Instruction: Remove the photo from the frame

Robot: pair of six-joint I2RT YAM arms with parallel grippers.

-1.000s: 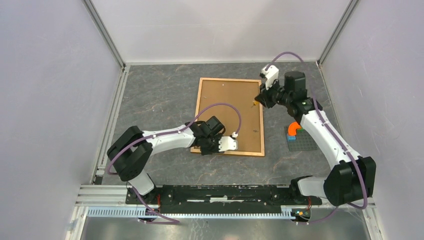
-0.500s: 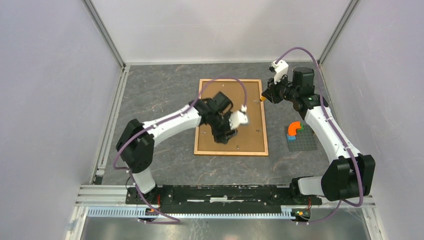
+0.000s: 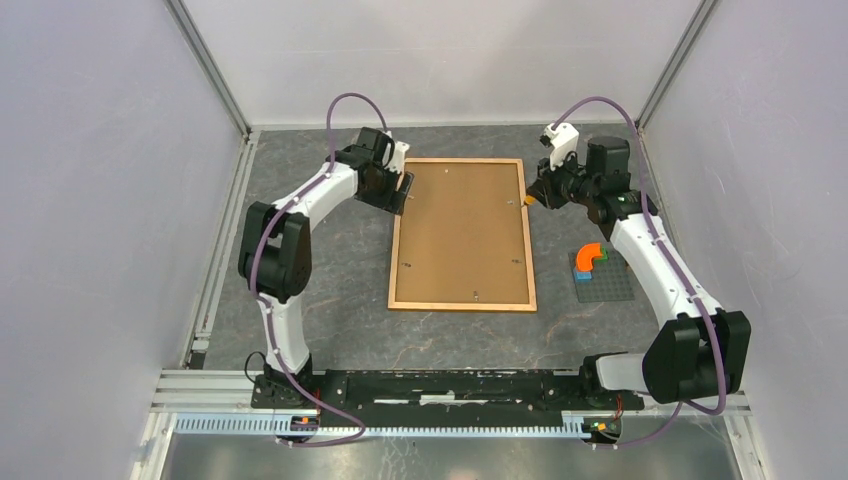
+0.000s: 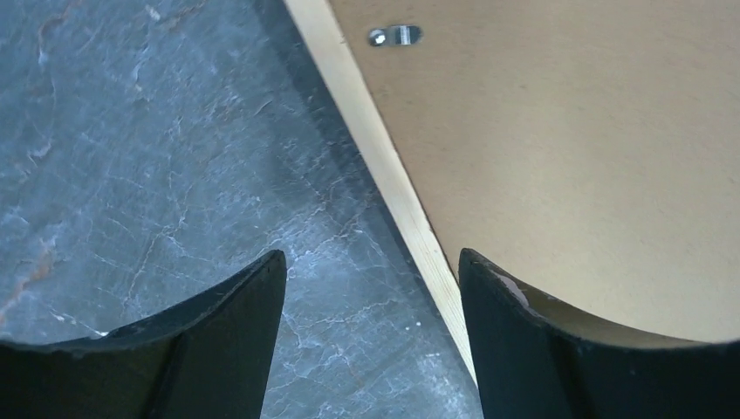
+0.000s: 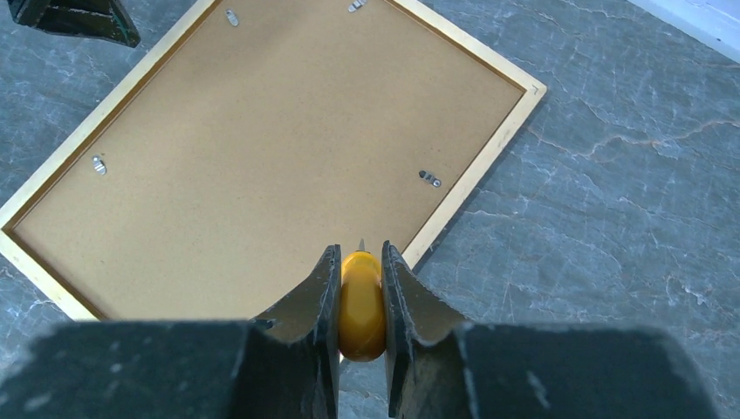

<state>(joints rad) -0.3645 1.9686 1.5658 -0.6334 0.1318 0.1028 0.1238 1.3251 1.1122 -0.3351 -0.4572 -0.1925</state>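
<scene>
1. Nearest, the large rectangular orange-brown wooden frame (image 3: 462, 240) lies back-up on the grey marbled table (image 3: 320, 300), its brown fibreboard showing.
2. Right of the frame's near half sits a small grey studded baseplate (image 3: 612, 286).
3. At the frame's right edge, the right gripper (image 5: 359, 255) clamps a small yellow-handled tool (image 5: 360, 314).
4. At the frame's far-left corner, the left gripper (image 4: 371, 259) is spread wide over the moulding.

We are in a robot lab cell: plain white panel walls (image 3: 90, 200) enclose a grey stone-patterned bench (image 3: 340, 320), aluminium mounting rail (image 3: 400, 424) at 6 o'clock
</scene>
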